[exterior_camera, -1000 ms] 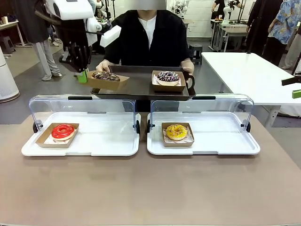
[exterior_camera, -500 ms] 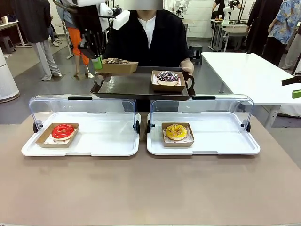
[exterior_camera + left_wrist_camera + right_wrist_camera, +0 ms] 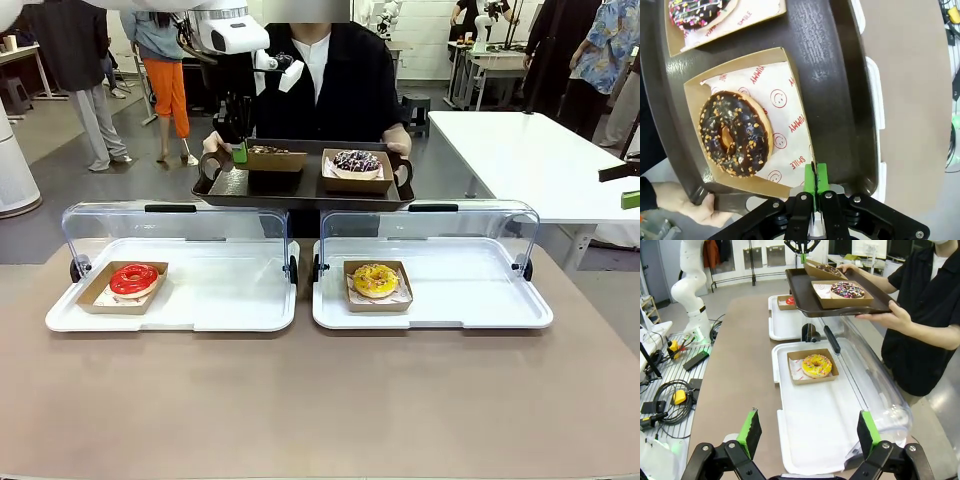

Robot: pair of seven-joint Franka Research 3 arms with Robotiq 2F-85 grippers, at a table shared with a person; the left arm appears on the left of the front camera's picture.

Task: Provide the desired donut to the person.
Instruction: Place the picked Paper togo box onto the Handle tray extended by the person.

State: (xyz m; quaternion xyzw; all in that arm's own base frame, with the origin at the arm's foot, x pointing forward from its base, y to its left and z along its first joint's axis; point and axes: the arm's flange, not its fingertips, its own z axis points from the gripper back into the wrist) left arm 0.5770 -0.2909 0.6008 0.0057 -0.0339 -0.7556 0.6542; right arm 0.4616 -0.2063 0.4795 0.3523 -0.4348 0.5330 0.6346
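A chocolate donut (image 3: 735,134) with nut bits lies on paper in a cardboard tray (image 3: 276,158). My left gripper (image 3: 815,179) is shut on that tray's rim and holds it low over the left half of a dark serving tray (image 3: 300,188). Whether the cardboard rests on the dark tray I cannot tell. The person (image 3: 330,80) in a black shirt holds the dark tray by both handles. A sprinkled donut (image 3: 357,163) in its own cardboard tray sits on its right half. My right gripper (image 3: 808,432) hangs open to the right of the right white tray, holding nothing.
Two white display trays with raised clear lids stand on the brown table. The left tray (image 3: 200,300) holds a red donut (image 3: 133,280); the right tray (image 3: 470,300) holds a yellow donut (image 3: 375,280). A white table (image 3: 530,160) stands at the far right.
My left gripper has carried the chocolate donut's cardboard tray up from the dark tray's left edge, then right and down over its left half. The right arm has not moved.
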